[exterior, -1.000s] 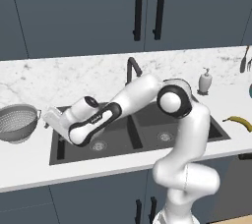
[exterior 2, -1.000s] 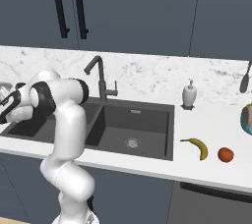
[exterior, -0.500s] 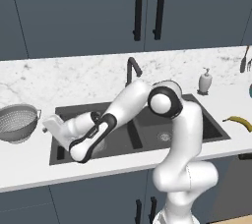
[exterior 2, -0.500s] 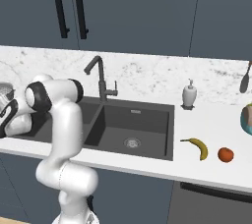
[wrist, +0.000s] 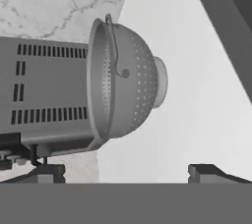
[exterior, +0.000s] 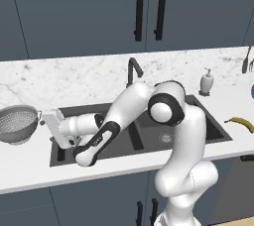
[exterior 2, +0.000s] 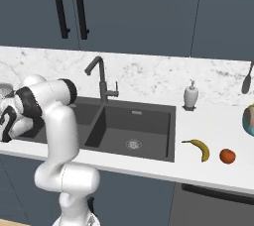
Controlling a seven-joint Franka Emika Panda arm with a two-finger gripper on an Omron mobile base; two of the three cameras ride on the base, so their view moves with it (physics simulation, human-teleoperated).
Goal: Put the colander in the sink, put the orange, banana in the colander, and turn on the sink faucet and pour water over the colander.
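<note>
The robot's two-finger gripper (wrist: 126,171) is spread wide with nothing between its dark tips, pointing sideways at the colander (wrist: 125,83), a round silver-grey perforated metal bowl with small side handles and a base ring. In the hand view the colander sits ahead of the gripper, not yet touched, rolled onto its side by the camera's tilt, with one handle facing the gripper.

In the left base view the colander (exterior: 17,123) stands upright on the white marble counter (exterior: 74,79), just left of the large dark grey double-basin sink (exterior: 144,131); the gripper (exterior: 53,127) hangs over the sink's left edge, near the colander.

Judgement: to grasp well, the gripper should advance level, straddle the rim wall beside the handle, then close firmly before lifting toward the sink.
</note>
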